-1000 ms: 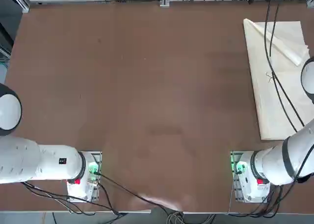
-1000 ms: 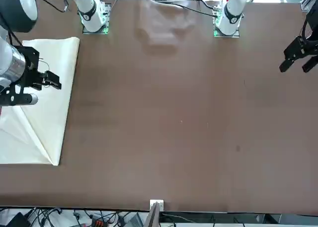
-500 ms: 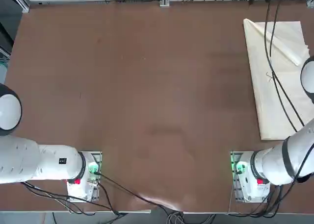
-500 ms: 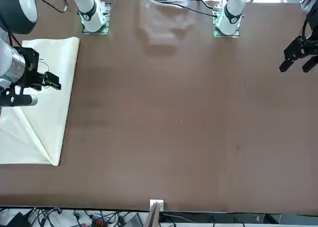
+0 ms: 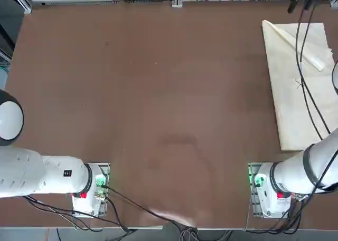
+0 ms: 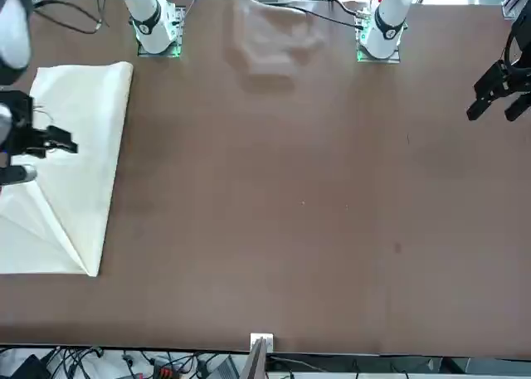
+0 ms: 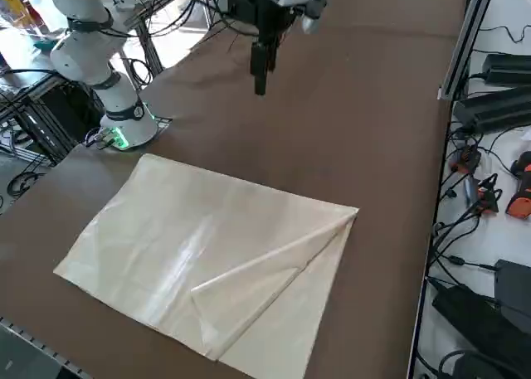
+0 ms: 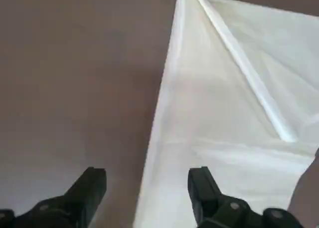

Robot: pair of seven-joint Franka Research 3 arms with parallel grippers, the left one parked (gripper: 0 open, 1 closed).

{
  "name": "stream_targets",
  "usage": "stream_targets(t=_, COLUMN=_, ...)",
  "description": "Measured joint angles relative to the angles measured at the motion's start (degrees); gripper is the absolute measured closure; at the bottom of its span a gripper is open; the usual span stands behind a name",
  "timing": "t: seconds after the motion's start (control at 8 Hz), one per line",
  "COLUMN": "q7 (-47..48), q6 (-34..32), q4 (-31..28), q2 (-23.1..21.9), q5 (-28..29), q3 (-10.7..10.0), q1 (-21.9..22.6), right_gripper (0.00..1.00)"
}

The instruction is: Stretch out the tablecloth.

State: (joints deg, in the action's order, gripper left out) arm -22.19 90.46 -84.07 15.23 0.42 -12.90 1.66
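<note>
The tablecloth (image 7: 207, 263) lies flat near the table's right edge with one far corner folded diagonally back over itself, so it probably needs that flap drawn out. The right gripper (image 8: 144, 188) hangs above the cloth's inner edge, empty, fingers spread wide, seemingly lining up a pinch. The brown table (image 5: 148, 93) carries only the cloth; cables and power bricks (image 7: 489, 105) crowd a bench beside it.

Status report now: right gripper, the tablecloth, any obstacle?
Right gripper open, holding nothing, above the tablecloth's inner edge. Tablecloth flat on table, one corner folded over. No obstacle seen.
</note>
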Motion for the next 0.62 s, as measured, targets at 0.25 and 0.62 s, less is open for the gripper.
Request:
stream_targets(t=0.25, q7=-18.1, q6=11.0, q4=-6.3, q2=0.2, q5=0.1, q3=-0.2, q1=-9.7, right_gripper=0.00)
stream_targets(t=0.62, q7=-40.7, q6=34.4, q4=-18.2, q2=2.2, q5=0.1, q3=-0.1, q1=-18.3, right_gripper=0.00)
